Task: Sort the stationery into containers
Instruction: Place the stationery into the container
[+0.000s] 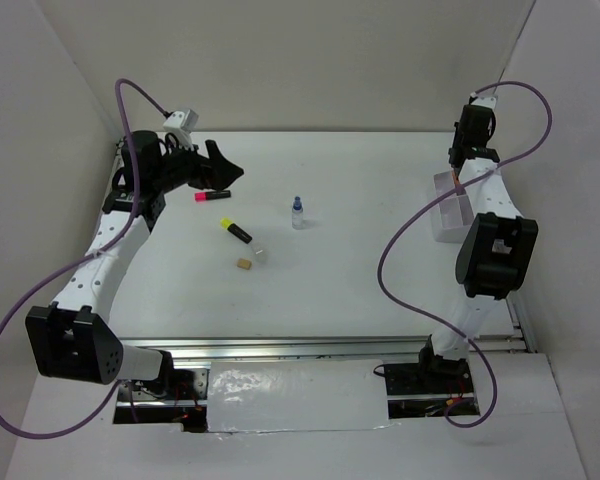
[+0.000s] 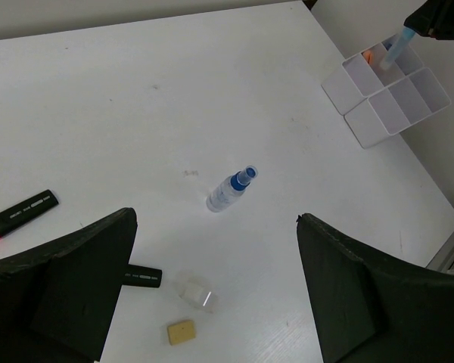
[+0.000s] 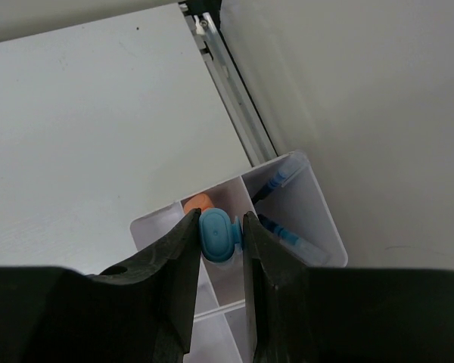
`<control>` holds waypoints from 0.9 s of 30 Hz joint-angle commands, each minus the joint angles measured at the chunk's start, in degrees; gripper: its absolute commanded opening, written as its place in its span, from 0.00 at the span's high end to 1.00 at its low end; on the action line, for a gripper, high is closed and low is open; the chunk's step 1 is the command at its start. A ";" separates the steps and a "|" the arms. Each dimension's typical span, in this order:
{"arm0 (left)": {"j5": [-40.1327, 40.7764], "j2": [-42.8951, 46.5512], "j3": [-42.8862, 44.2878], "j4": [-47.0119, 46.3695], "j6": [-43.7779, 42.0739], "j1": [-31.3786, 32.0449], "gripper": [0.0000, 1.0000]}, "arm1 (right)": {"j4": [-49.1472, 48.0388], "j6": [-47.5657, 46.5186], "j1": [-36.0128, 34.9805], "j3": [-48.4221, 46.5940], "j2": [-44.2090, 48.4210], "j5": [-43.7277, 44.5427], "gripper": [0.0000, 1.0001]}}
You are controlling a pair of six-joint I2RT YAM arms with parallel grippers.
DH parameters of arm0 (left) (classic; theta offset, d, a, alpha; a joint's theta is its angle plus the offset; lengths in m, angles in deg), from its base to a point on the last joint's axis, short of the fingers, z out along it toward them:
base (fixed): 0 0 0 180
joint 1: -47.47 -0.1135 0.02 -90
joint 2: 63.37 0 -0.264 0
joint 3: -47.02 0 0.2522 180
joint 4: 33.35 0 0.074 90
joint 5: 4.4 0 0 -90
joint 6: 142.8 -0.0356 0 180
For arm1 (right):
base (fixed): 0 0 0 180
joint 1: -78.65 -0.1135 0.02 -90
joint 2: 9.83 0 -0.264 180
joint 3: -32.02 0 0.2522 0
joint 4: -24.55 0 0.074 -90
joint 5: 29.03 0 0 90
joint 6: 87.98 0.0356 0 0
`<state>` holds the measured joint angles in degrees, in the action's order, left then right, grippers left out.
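The right pincer (image 3: 220, 231) grasps the blue-capped tube (image 3: 217, 237), a tray (image 3: 318, 212) compartment just beneath it; lowering and releasing seems next. The left pincer (image 2: 216, 227) gapes, released, 1 bottle (image 2: 231, 190) ahead.

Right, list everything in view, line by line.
pink highlighter: one, pink and black, far left of table
yellow highlighter: one, yellow and black, left of centre
bottle: one, clear with blue cap, table centre
eraser: one, tan, near the yellow highlighter
clear small item: one, clear, beside eraser
organiser tray: one, translucent, table's right edge
pens: apparently two, blue, one tray compartment
orange item: one, orange, neighbouring compartment
tube: one, light-blue cap, held over tray
left gripper: one, black, open
right gripper: one, black, shut on tube
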<state>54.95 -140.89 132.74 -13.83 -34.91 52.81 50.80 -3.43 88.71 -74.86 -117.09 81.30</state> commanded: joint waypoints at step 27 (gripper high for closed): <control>-10.23 -12.75 -0.23 22.73 -37.42 3.35 0.13 | 10.53 4.13 1.45 -5.32 7.31 -10.82 0.36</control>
<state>46.66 -154.63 134.08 10.56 -69.19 53.16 58.23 -1.29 89.80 -76.31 -116.78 74.70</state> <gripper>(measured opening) 0.860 0.644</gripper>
